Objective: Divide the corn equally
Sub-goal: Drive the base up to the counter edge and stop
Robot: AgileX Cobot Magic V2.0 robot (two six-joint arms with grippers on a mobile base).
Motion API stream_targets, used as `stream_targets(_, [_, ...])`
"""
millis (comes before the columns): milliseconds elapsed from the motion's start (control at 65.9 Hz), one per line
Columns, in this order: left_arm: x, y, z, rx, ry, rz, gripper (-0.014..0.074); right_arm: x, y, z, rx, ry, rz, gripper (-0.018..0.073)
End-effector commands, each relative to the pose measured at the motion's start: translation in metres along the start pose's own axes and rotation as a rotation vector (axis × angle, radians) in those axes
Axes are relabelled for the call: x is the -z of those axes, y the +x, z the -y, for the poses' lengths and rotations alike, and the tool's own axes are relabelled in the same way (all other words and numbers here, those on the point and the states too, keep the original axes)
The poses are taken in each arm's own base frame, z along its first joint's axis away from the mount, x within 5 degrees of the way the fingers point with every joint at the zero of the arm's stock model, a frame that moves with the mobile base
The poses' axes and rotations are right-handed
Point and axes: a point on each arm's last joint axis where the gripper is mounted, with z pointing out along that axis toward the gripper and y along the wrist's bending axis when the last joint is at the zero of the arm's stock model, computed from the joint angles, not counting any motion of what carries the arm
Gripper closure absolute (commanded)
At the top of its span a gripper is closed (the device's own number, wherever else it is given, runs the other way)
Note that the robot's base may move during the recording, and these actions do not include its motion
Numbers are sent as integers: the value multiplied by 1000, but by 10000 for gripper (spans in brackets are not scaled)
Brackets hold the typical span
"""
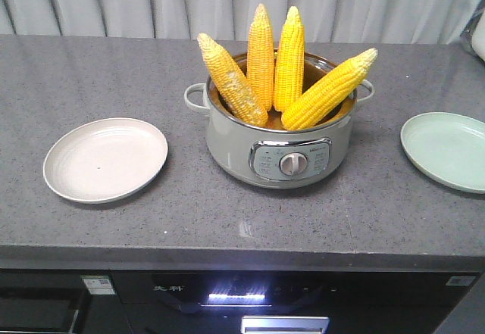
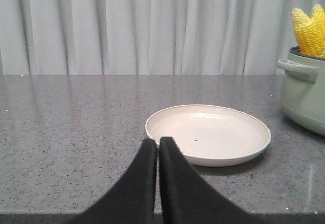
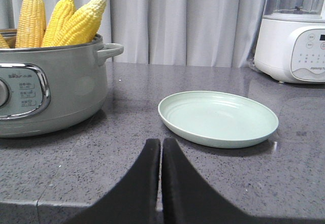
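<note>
Corn (image 1: 289,57): four cobs, all standing tips-up in the grey-green pot (image 1: 227,141) at mid-counter (image 1: 189,228).
Cream plate (image 1: 105,160): toward the counter's left end, nothing on it.
Green plate (image 1: 447,152): toward the right end, nothing on it.
Left gripper (image 2: 158,142): fingers together, empty, low by the front edge, facing the cream plate.
Right gripper (image 3: 161,144): likewise together and empty, facing the green plate.
Progress: nothing distributed; all four cobs remain, presumably two per plate.

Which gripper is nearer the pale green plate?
Right. The right gripper sits just before the pale green plate; the left gripper faces the cream plate, across the electric pot.
</note>
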Motion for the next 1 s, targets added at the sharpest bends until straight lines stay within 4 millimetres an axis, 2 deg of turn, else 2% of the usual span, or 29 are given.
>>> stream_targets(0, [1, -4, 0, 10, 1, 82, 603, 0, -4, -1, 7, -3, 69, 565])
stream_targets(987, [1, -4, 0, 10, 1, 82, 603, 0, -4, -1, 7, -3, 69, 565])
